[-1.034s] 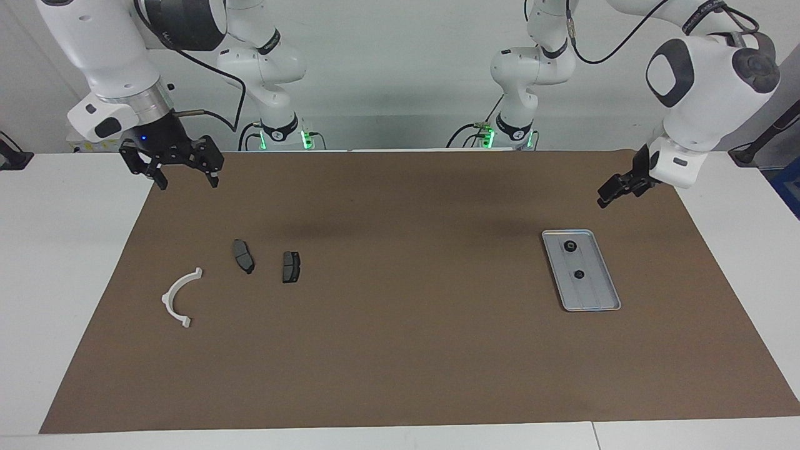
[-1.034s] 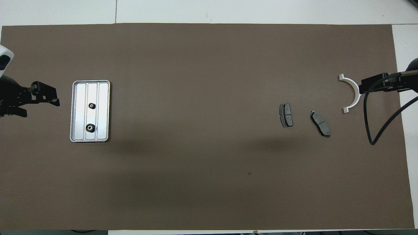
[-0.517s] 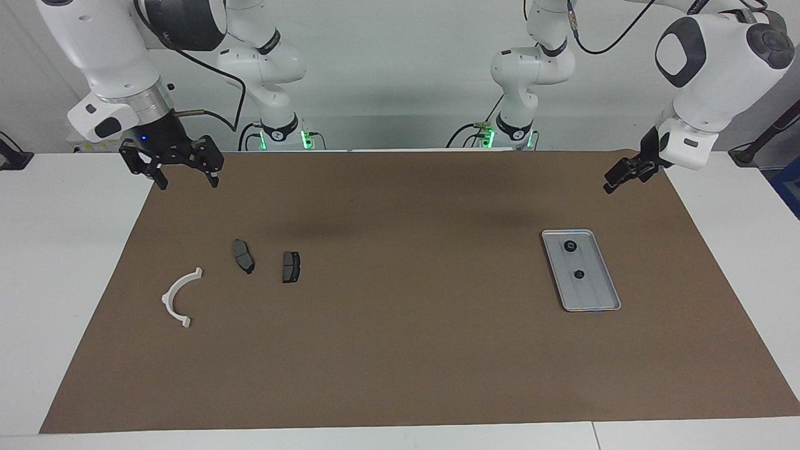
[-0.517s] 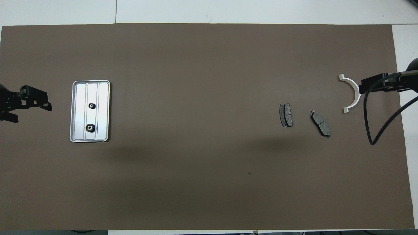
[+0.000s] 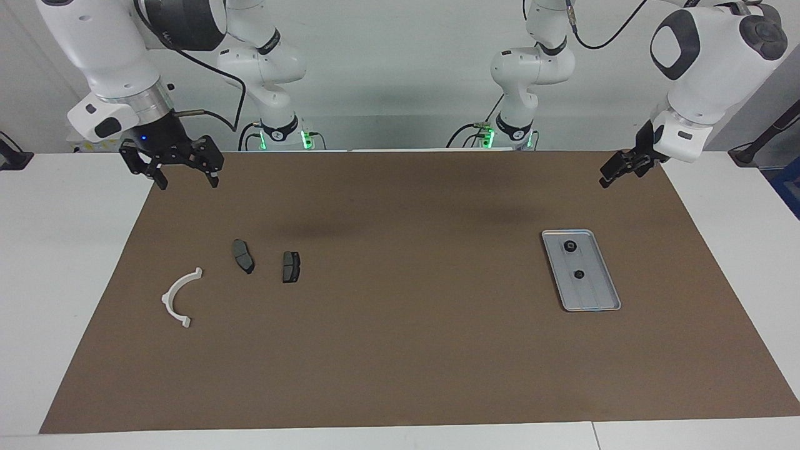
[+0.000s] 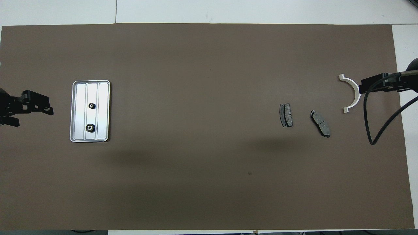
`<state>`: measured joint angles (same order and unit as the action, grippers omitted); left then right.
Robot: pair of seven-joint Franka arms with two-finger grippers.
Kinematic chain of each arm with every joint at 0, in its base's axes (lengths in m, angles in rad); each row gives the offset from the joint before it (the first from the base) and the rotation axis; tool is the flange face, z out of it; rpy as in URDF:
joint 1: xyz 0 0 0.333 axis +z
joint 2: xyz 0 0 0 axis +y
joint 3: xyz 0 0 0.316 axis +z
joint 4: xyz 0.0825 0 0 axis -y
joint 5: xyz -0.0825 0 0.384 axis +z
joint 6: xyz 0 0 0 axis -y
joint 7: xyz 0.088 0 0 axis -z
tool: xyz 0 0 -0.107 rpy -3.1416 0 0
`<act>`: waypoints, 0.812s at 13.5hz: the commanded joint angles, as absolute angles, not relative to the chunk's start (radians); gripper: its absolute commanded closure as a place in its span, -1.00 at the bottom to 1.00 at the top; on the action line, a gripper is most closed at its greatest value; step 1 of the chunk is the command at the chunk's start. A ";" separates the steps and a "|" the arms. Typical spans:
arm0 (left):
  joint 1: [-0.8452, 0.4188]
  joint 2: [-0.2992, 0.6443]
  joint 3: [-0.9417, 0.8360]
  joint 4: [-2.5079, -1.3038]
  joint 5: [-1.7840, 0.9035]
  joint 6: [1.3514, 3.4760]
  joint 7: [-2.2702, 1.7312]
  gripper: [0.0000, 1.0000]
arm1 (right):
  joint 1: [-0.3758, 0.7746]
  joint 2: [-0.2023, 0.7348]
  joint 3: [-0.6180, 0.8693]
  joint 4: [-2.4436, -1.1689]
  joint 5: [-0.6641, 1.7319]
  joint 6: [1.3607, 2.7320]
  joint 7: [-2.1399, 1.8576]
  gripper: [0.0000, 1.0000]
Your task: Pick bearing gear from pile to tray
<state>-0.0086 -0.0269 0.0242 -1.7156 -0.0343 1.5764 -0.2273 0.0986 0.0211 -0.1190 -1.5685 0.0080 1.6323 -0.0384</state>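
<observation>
The left pincer (image 5: pixel 614 174) hangs in the air over the brown mat's edge at the left arm's end of the counter, its black fingers spread wide and holding nothing. Near it, farther from the robots, lies the shallow rectangular silver-grey metal tray (image 5: pixel 599 299) with a raised rim and lengthwise ridges. Two small black round bearing gears (image 5: pixel 569 246) sit in the tray, apart from one another along its middle strip, one nearer to the robots than the other.

The right pincer (image 5: pixel 185 181) hangs over the mat's edge at the right arm's end of the counter, fingers also wide apart and empty; a black cable (image 6: pixel 375 130) loops from its wrist. Farther from the robots than this pincer lie what is left of the pile: two dark grey brake pads (image 5: pixel 243 255), near each other but not touching, and a white curved plastic arc (image 5: pixel 177 298) closer to the mat's edge. The pile and the tray are well apart on the brown mat (image 5: pixel 400 350) covering the white counter (image 5: pixel 56 250).
</observation>
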 commanded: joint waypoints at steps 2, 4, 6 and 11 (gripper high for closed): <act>-0.003 -0.055 0.015 -1.756 -0.034 1.655 -0.180 -1.00 | 0.092 0.012 -0.112 -1.577 -0.005 1.646 -0.035 -1.00; -0.006 -0.052 0.017 -1.753 -0.034 1.664 -0.170 -1.00 | 0.089 0.012 -0.110 -1.577 -0.002 1.646 -0.035 -1.00; -0.011 -0.051 0.017 -1.750 -0.034 1.664 -0.167 -1.00 | 0.089 0.012 -0.112 -1.577 -0.002 1.644 -0.035 -1.00; -0.015 -0.046 0.018 -1.740 -0.034 1.663 -0.167 -1.00 | 0.089 0.012 -0.112 -1.577 -0.002 1.643 -0.035 -1.00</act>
